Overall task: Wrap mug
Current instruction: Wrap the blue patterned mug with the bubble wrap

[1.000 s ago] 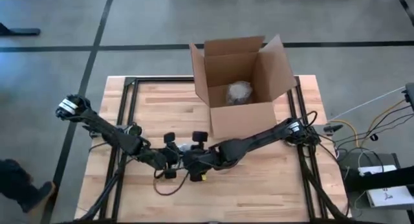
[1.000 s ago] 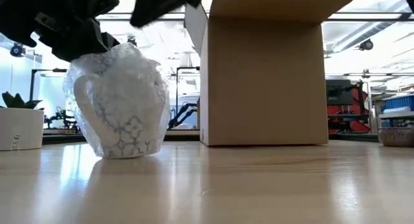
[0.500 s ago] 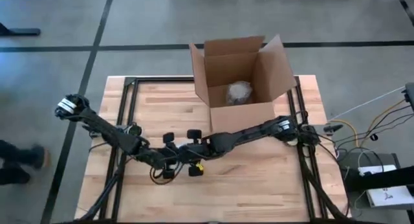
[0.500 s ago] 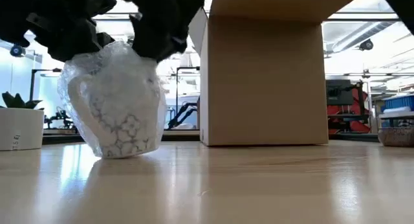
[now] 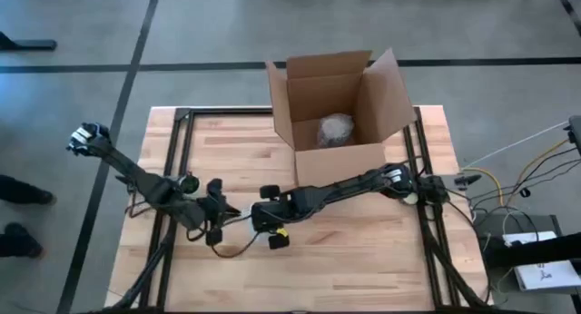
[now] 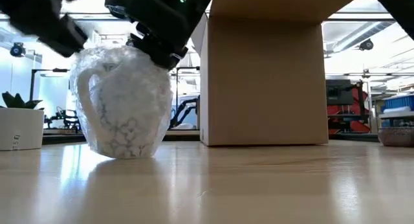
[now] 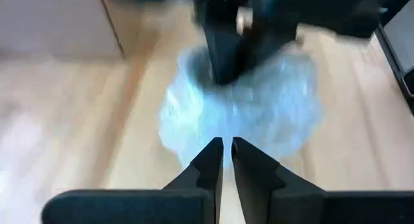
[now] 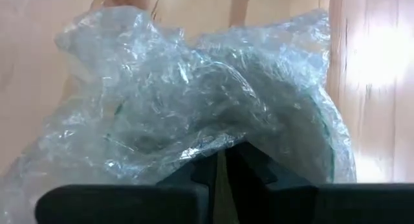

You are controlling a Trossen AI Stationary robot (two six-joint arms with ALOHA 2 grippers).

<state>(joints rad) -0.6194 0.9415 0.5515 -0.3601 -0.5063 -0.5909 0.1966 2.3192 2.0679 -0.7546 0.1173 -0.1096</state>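
The mug [image 6: 123, 101], white with a blue pattern, stands upright on its base on the table, covered in bubble wrap [image 8: 194, 81]. My right gripper [image 6: 154, 52] sits on its top, shut on the wrap; the high view shows this gripper [image 5: 268, 214] near the table's middle. My left gripper [image 5: 218, 214] is shut just left of the mug. In its wrist view the fingertips [image 7: 226, 146] stand at the wrap's near edge [image 7: 213, 130] with nothing between them. My right gripper pinches a gathered fold of bubble wrap [image 8: 220, 136] at the top of the mug between its two fingers, coming from above and slanting in from the table's right. The wrap bunches up around the fingers. The mug stays upright with its base on the table.
An open cardboard box [image 5: 336, 123] stands at the table's far side, right of the mug, with a wrapped bundle [image 5: 334, 130] inside. In the low view the box [image 6: 265, 75] rises just right of the mug. A white pot [image 6: 19, 127] stands far left.
My left gripper has drawn back from the mug toward the table's left edge. My right gripper has moved left over the mug and come down onto the wrap at its top. The mug has rocked a little and stands on the table.
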